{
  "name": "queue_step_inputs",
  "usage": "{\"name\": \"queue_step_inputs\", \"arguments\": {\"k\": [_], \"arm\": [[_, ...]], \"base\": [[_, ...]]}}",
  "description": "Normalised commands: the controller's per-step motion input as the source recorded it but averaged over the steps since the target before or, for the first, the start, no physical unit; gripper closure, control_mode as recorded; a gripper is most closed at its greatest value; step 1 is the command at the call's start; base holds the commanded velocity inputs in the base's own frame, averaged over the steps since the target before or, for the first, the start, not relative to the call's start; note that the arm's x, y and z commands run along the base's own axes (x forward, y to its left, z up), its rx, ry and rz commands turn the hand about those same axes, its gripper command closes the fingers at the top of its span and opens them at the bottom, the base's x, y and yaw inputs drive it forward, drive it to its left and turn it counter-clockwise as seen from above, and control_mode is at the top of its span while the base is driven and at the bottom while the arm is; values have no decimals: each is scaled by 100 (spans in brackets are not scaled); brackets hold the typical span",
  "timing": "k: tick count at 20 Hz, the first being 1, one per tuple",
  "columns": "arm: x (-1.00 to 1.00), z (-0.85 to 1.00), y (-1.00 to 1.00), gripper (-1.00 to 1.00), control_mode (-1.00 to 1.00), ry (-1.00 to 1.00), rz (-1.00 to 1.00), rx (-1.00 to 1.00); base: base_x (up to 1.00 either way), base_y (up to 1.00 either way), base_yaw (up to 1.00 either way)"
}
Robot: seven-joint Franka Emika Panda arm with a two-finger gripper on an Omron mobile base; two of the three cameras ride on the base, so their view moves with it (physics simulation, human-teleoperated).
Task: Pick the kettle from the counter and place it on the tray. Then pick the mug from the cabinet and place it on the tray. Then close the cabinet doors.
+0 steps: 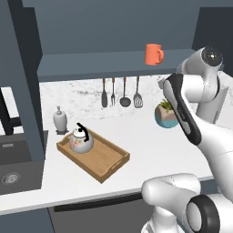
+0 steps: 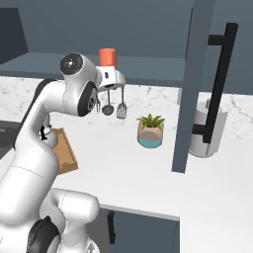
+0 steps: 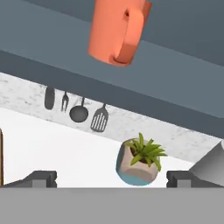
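- The kettle (image 1: 81,140) is sitting upright on the wooden tray (image 1: 109,162) at the 9 o'clock end.
- The gripper (image 3: 111,177) is hovering with jaws fully spread, gripping nothing.
- The orange mug (image 3: 117,30) is standing on the cabinet (image 1: 109,61) shelf at 12 o'clock.

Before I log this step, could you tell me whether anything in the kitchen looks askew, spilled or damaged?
Nothing stands out. The kettle sits upright on the tray, the mug stands upright on the cabinet shelf, and the small potted plant is upright on the counter. No spill shows.
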Motion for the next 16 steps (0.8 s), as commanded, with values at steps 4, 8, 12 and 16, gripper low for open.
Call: {"name": "queue_step_inputs", "arguments": {"k": [4,8,12,16], "arm": [[0,33,-15,-100,-100,-20,1,3],[-1,34,-1,-100,-100,-19,0,1],[0,63,0,-100,-100,-2,0,0],[0,37,0,-100,-100,-4,0,0]], "base": [[0,0,0],[0,0,0],[0,0,0],[0,0,0]]}}
